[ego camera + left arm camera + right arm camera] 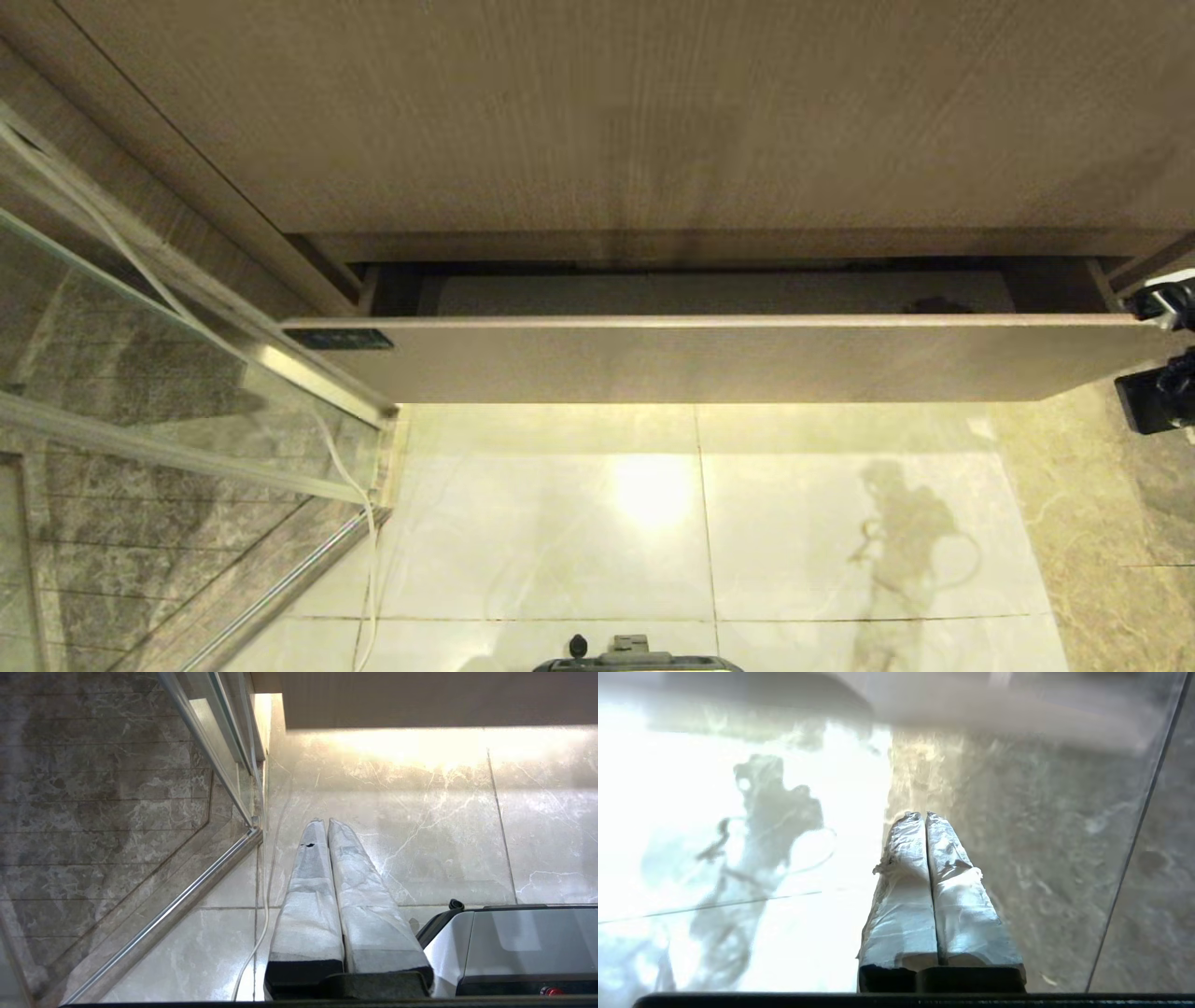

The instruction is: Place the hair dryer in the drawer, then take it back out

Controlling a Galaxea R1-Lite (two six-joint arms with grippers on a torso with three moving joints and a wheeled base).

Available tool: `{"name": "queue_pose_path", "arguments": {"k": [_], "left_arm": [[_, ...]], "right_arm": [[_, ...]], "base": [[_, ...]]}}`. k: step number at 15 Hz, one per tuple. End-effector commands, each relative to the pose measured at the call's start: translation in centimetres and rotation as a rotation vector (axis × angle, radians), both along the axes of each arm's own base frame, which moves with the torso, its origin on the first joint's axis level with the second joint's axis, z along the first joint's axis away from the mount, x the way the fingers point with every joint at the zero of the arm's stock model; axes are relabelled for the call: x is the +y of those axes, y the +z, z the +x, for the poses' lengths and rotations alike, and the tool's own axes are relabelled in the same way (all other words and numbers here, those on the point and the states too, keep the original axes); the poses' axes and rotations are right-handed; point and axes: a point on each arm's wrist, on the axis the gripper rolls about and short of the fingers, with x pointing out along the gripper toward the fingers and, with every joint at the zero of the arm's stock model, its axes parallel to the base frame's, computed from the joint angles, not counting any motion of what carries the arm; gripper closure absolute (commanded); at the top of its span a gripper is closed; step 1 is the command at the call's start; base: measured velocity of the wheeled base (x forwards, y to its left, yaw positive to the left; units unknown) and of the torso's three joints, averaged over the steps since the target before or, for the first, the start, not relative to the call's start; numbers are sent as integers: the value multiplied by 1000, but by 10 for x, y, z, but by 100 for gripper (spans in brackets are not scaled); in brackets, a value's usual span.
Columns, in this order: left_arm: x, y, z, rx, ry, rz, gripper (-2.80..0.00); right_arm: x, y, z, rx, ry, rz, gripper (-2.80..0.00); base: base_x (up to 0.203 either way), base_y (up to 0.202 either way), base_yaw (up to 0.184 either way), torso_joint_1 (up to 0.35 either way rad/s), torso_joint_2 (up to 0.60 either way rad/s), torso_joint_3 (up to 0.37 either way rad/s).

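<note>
Head view shows the drawer [709,359] slightly open, the hair dryer unseen. Right gripper [923,815], fingers pressed together, empty, hovers over the floor [1017,858]; it should keep them shut and push the drawer closed.

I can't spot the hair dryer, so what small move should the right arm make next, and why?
Probably bring the shut, empty right gripper in to the drawer's front edge to push it shut. The drawer is only slightly open, its inside mostly hidden. The left gripper hangs shut over the floor.
</note>
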Motion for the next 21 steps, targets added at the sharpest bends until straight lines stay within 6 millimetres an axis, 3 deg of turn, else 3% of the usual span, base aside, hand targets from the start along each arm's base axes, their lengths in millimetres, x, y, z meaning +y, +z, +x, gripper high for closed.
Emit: {"name": "queue_pose_path", "arguments": {"k": [1, 7, 10, 16, 19, 21], "left_arm": [[0, 0, 0, 0, 1, 0, 0], [0, 0, 0, 0, 1, 0, 0], [0, 0, 0, 0, 1, 0, 0], [0, 0, 0, 0, 1, 0, 0], [0, 0, 0, 0, 1, 0, 0], [0, 0, 0, 0, 1, 0, 0]], "right_arm": [[5, -1, -8, 66, 13, 10, 0], [15, -9, -31, 202, 19, 50, 0], [30, -15, -52, 228, 38, 62, 0], [71, -27, -145, 160, 79, 22, 0], [86, -46, -184, 104, 64, 0, 0], [98, -60, -213, -22, 91, 33, 0]], "base": [[0, 0, 0, 0, 0, 0], [0, 0, 0, 0, 0, 0], [0, 0, 0, 0, 0, 0], [0, 0, 0, 0, 0, 0], [0, 0, 0, 0, 0, 0], [0, 0, 0, 0, 0, 0]]}}
